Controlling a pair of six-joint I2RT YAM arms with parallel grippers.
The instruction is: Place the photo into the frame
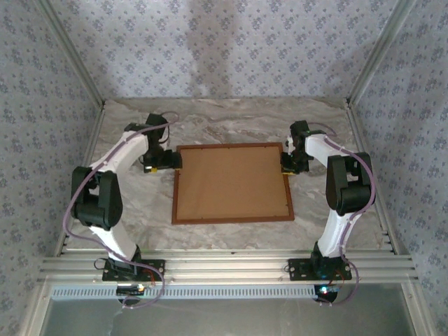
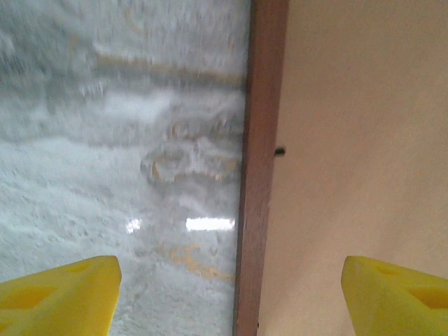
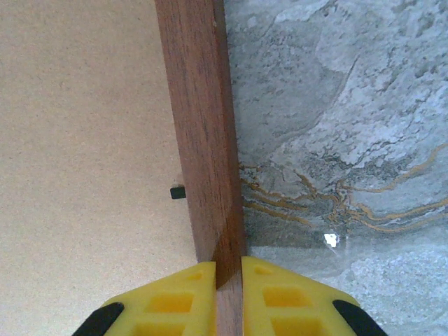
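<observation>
Status: frame (image 1: 233, 220) lies flat mid-table on the marble table (image 1: 210, 122), back side up, between the two arms. Plain brown backing board (image 1: 231, 183) fills the opening and looks seated flush inside the bars. A small black retaining tab (image 3: 178, 191) sticks out from the right bar over the board; same kind of tab on the left bar.

Right gripper (image 3: 229, 280): yellow fingers clamped on the frame's right bar, near its middle. Left gripper (image 2: 231, 287): jaws wide apart, straddling the left bar, touching nothing that I can see.

Photo: can't tell whether it's under the board, since the front face is down.

My read: assembly is mostly done if the photo is inside. Left to do: confirm the tabs are locked, let go on the right, maybe flip face-up.
</observation>
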